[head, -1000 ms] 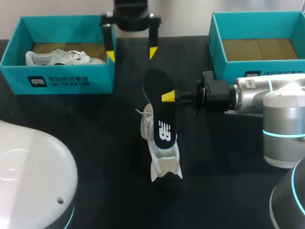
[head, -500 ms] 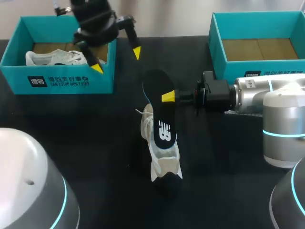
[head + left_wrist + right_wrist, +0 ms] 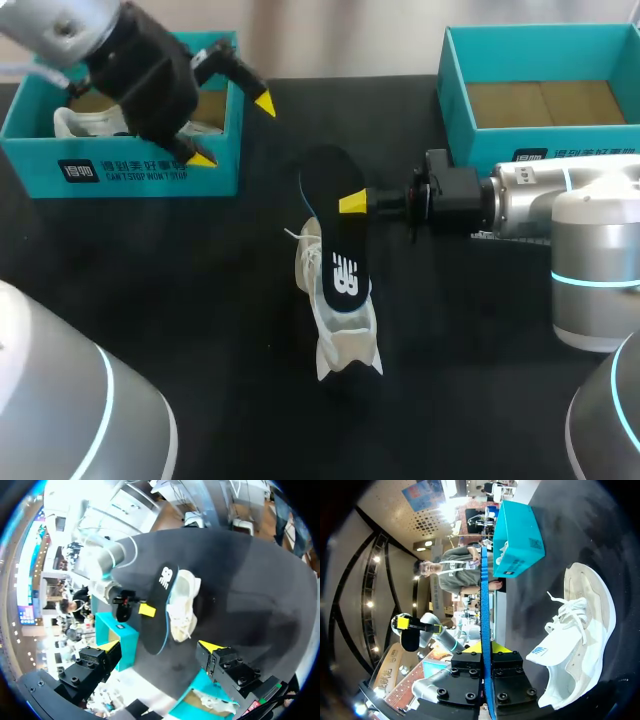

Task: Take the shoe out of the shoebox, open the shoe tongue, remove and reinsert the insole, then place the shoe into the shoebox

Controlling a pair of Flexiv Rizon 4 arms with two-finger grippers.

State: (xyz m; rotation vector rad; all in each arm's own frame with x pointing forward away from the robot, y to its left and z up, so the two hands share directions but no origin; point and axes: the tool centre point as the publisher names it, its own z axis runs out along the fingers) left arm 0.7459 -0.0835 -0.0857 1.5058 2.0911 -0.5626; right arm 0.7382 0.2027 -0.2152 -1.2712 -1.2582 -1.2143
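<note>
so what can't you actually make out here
Head view: the inside of the shoe, covered by the insole.
Head view: most of the second shoe in the left shoebox, covered by the left gripper.
Right wrist view: the insole's faces; it is edge-on.

The middle of the table [image 3: 200, 300] is blocked by the shoe [image 3: 345, 335] on its sole, with the insole [image 3: 335, 240] held flat above it. The right gripper [image 3: 352, 203] is clamped on the insole, and the right arm [image 3: 540, 195] lies across the strip between the shoe and the right shoebox [image 3: 455, 90], barring passage from the right. Open black table runs left of the shoe up to the left shoebox [image 3: 140, 170], and along the near side. The left gripper [image 3: 232, 130], fingers spread, hangs over that box's right wall; a second shoe [image 3: 70, 122] fills its floor. The right shoebox shows only cardboard floor
</note>
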